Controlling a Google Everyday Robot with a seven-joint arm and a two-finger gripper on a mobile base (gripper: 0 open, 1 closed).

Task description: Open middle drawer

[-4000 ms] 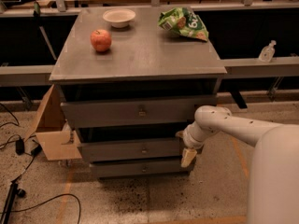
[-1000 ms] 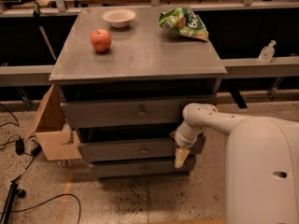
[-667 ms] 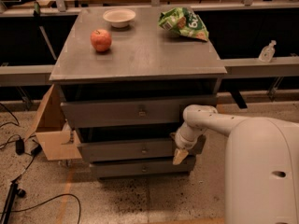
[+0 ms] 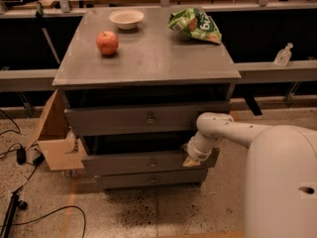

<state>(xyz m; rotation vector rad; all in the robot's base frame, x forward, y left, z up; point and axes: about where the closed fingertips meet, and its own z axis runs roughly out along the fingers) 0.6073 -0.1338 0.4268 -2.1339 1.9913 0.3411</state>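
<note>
The grey cabinet (image 4: pixel 148 58) has three drawer fronts stacked. The middle drawer (image 4: pixel 133 164) is a long flat panel with a small central knob (image 4: pixel 152 163), and it stands out a little, with a dark gap above it. The widest top drawer front (image 4: pixel 124 120) is above it and the short bottom one (image 4: pixel 148 179) below it. My gripper (image 4: pixel 190 161), on the white arm (image 4: pixel 223 128), is down at the right end of the middle drawer's front, well right of the knob, against or just in front of the panel.
On the cabinet top sit a red apple (image 4: pixel 107 42), a white bowl (image 4: pixel 127 18) and a green chip bag (image 4: pixel 194 25). An open cardboard box (image 4: pixel 54 143) stands at the cabinet's left. Cables (image 4: pixel 20 157) lie on the floor at left. A small bottle (image 4: pixel 283 55) stands on the right ledge.
Over the four seconds my gripper has moved left along the middle drawer's right end and gone down slightly. The middle drawer has come out a little further.
</note>
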